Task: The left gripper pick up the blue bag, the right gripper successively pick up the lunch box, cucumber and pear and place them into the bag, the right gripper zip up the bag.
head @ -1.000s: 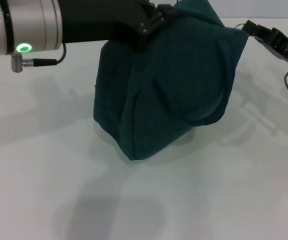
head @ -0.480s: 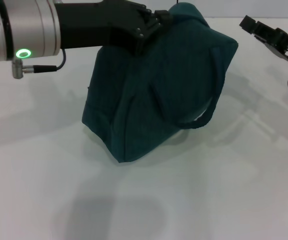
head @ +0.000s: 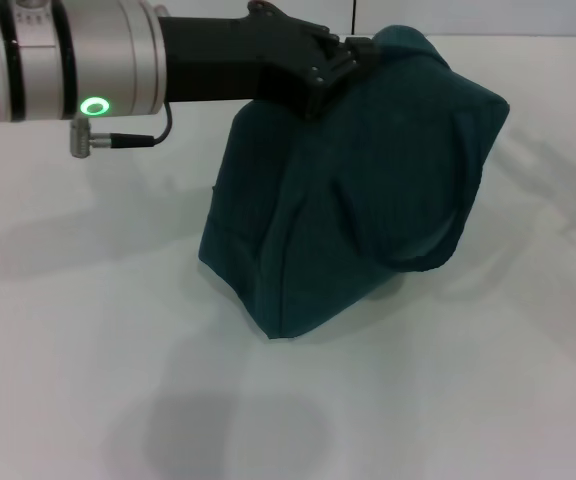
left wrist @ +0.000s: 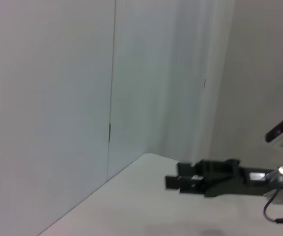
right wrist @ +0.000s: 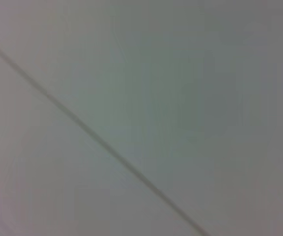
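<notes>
The blue bag (head: 368, 190) stands tilted on the white table, bulging, with one loop handle (head: 438, 258) hanging down its side. My left gripper (head: 333, 62) reaches in from the upper left and is shut on the bag's top edge. My right gripper (left wrist: 172, 176) shows in the left wrist view and just barely at the head view's right edge, away from the bag, its two fingertips apart and nothing between them. The lunch box, cucumber and pear are out of view. The bag's zipper does not show from here.
The white table (head: 108, 350) spreads around the bag on all sides. The left arm's silver wrist (head: 68, 60) with a green ring light hangs over the table's back left. The wrist views show pale walls and a table corner.
The left gripper has carried the bag to the right and slightly down. The right gripper has let go of the bag's top corner and withdrawn to the right, almost out of the head view.
</notes>
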Motion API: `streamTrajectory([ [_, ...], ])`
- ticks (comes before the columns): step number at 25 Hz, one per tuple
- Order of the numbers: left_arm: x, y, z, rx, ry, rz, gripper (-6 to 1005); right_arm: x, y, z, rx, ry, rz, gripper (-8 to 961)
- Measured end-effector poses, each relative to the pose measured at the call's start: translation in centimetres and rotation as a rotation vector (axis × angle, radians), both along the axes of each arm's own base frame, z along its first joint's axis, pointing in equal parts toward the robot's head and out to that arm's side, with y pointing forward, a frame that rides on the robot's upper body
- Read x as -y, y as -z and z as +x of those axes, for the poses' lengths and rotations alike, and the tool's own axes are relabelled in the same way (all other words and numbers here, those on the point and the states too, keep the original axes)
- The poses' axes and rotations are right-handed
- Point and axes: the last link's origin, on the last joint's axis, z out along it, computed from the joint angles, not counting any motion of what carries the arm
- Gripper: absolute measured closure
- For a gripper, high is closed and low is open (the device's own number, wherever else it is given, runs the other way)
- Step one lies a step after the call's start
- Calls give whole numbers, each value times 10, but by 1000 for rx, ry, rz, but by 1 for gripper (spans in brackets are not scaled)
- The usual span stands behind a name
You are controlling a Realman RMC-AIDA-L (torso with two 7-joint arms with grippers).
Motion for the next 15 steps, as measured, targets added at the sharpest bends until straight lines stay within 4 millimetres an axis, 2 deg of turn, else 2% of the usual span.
streamTrajectory([
  [3,-5,5,-1,12,-14,-5,956,6,-10,9,-24,17,41,388],
  [8,-12,13,-2,33,-17,-20,949,11,-19,16,-25,26,67,134],
  [15,-18,23,-5,65,-17,-46,940,14,-20,17,-28,19,71,92],
])
